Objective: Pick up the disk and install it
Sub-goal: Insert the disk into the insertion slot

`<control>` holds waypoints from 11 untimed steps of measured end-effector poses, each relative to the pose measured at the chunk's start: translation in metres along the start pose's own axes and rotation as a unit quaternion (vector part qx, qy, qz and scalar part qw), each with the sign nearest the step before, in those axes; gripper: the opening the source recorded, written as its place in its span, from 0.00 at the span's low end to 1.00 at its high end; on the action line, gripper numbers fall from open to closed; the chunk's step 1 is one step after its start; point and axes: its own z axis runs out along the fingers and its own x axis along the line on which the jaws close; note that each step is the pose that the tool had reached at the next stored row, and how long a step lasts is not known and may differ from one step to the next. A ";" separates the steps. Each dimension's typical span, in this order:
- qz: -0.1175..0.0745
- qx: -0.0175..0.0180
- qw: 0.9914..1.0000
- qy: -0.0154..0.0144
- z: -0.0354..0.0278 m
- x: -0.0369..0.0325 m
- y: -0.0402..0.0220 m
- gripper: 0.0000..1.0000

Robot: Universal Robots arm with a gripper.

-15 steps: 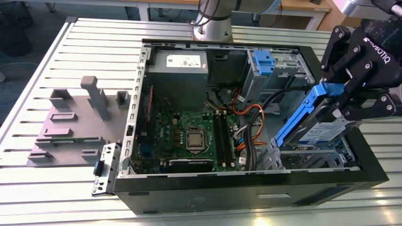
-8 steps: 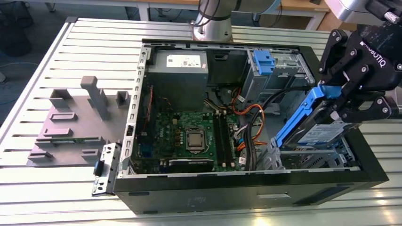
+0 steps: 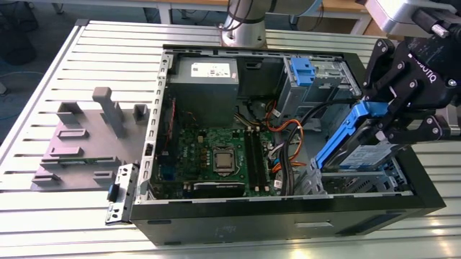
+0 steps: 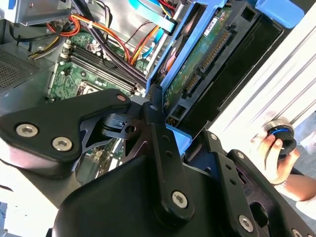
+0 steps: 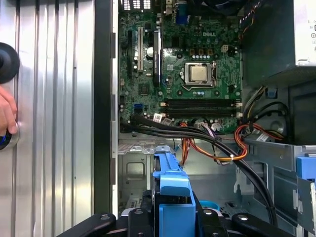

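My fingers are clamped on the disk, held tilted just over the drive bay. Judgement: level it and align the carrier rails before seating.

open computer case on slatted table, grey fixture beside it.

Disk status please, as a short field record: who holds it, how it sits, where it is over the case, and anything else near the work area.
holder: gripper, shut on the disk
disk pose: tilted, blue carrier edge uppermost, circuit-board side seen in the second wrist view
location: above the drive bay at the exterior view's right end of the open computer case
seated in bay: not yet
nearby cables: black and orange bundle beside the disk
person: hand holding a round object on the table, outside the case
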 end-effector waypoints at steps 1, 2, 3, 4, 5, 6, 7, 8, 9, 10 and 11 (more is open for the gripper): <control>0.000 0.000 1.000 0.000 0.0007 0.0000 0.0000 0.36; 0.000 0.000 1.000 0.000 0.0014 0.0000 0.0000 0.36; 0.000 0.000 1.000 0.000 0.0021 0.0001 -0.0001 0.36; 0.000 0.000 1.000 0.000 0.0028 0.0001 -0.0001 0.36; 0.000 0.000 1.000 0.000 0.0034 0.0001 -0.0002 0.36; 0.000 0.000 1.000 0.000 0.0039 0.0001 -0.0002 0.36; 0.000 0.000 1.000 0.000 0.0045 0.0002 -0.0002 0.36; 0.000 0.000 1.000 0.000 0.0049 0.0002 -0.0002 0.36; 0.000 0.000 1.000 0.000 0.0053 0.0002 -0.0002 0.36; 0.000 0.000 1.000 0.000 0.0057 0.0002 -0.0002 0.36; 0.000 0.000 1.000 0.000 0.0061 0.0002 -0.0003 0.36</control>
